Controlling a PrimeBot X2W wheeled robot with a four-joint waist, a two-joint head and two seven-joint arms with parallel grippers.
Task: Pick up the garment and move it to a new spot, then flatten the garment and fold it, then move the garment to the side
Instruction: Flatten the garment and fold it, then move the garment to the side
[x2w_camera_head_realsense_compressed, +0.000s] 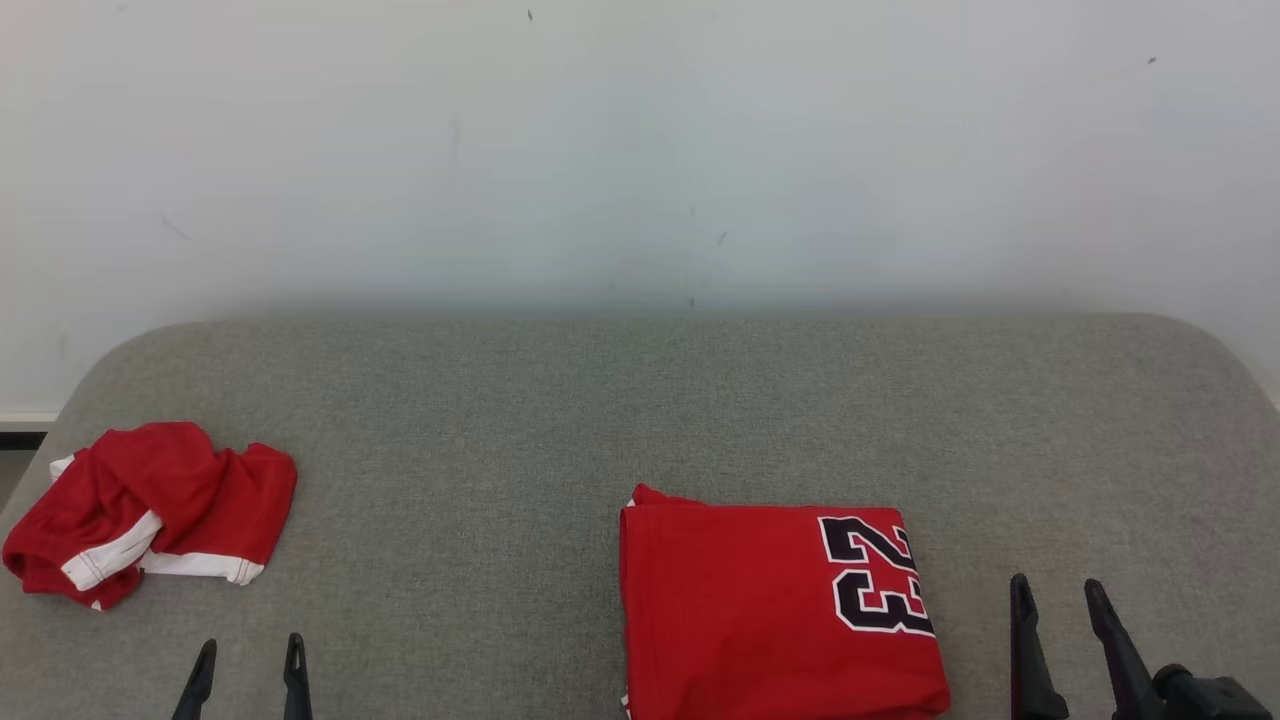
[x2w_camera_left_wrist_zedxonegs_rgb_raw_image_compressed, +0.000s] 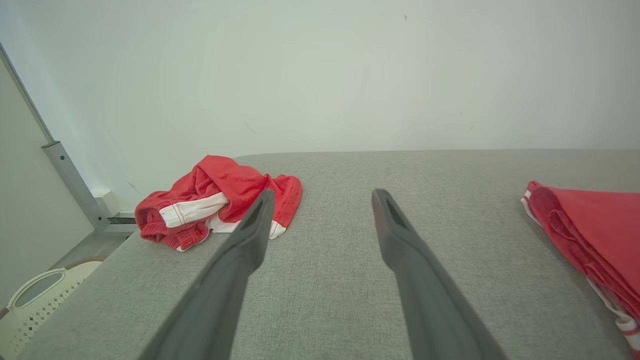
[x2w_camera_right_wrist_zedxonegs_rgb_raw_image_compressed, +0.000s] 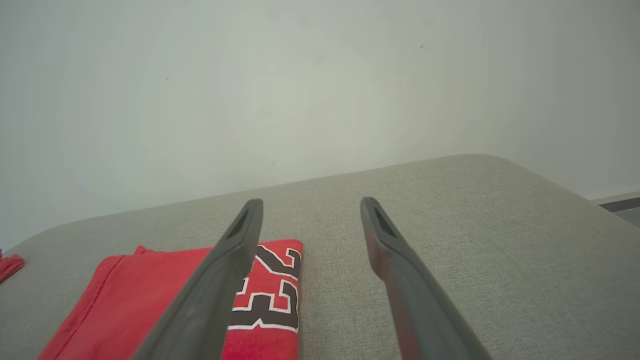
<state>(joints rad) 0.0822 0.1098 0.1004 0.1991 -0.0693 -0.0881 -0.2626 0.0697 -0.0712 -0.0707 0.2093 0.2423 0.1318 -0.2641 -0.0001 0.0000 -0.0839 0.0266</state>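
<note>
Right pincer (x2w_camera_head_realsense_compressed: 1056, 582) spread, folded jersey (x2w_camera_head_realsense_compressed: 740, 620) beside, numerals (x2w_camera_head_realsense_compressed: 880, 578) sideways

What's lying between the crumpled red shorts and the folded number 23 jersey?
Nothing but bare grey padded surface between the shorts and the jersey, in the head view.

We've got a red jersey (x2w_camera_head_realsense_compressed: 740, 610) folded into a flat, tidy rectangle, its black-and-white 23 turned sideways at the right edge. It lies on the grey pad (x2w_camera_head_realsense_compressed: 640, 400), right of the middle and close to us. Our red shorts (x2w_camera_head_realsense_compressed: 150, 510) with white trim sit crumpled far left.
</note>
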